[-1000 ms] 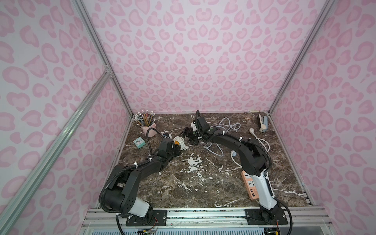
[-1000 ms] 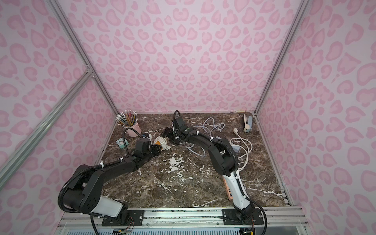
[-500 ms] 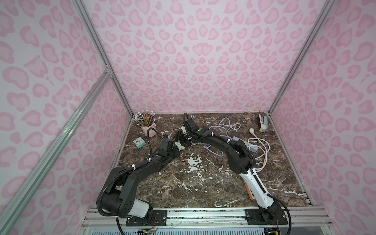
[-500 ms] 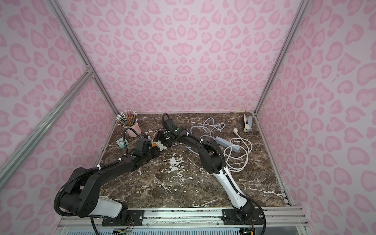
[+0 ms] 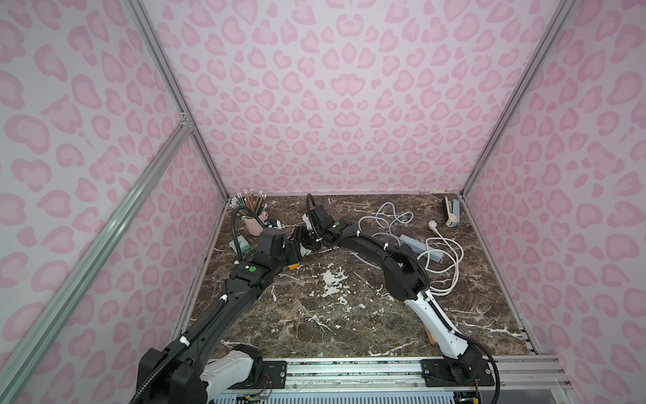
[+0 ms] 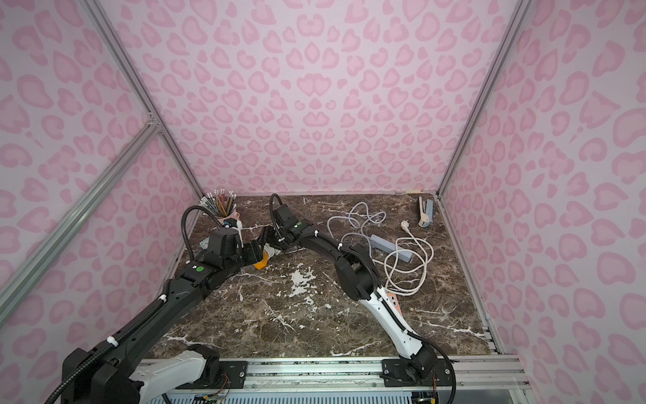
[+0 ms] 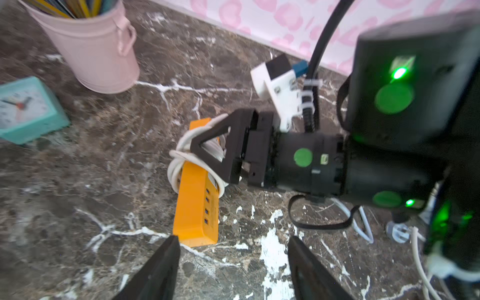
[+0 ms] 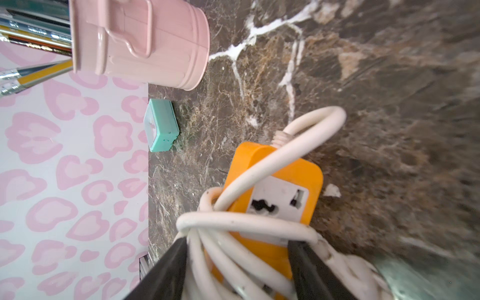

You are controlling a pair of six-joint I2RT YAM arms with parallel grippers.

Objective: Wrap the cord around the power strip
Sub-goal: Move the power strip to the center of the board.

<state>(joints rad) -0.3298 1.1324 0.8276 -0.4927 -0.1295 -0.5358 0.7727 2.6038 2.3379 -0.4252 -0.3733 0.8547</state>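
Power strip (image 7: pixel 196 205) first: the orange body is lying flat on the bench (image 5: pixel 314 314), toward the back left corner, near the pink pencil cup (image 7: pixel 101 52) and the teal clock (image 7: pixel 26 109). I am reading its long axis as running straight away from the left claw (image 7: pixel 233 240). The bare end with the small ports is sitting well below the tips of that claw's fingers (image 7: pixel 161 267). That claw is standing wide and empty, well above the strip and touching nothing.

The right claw (image 8: pixel 237 242) is lying across the strip's width, at right angles to that axis, and is clamping the wrapped half. One finger (image 8: pixel 166 272) is pressing on the coils and its partner on the orange edge, so I am judging this a grip on the power strip, coils included. Of the two arms, the right is the one in contact.

The white cord (image 8: pixel 246 223) is sitting in several turns bunched around the half nearest the cable exit, with one loop bulging out past that end. The coils are looking loose and uneven rather than tidy, and I cannot pick out the plug for certain. I am taking the wrapping as nearly done.

A grey-blue strip (image 5: pixel 419 246) with its own slack cable is lying well apart, to the right.
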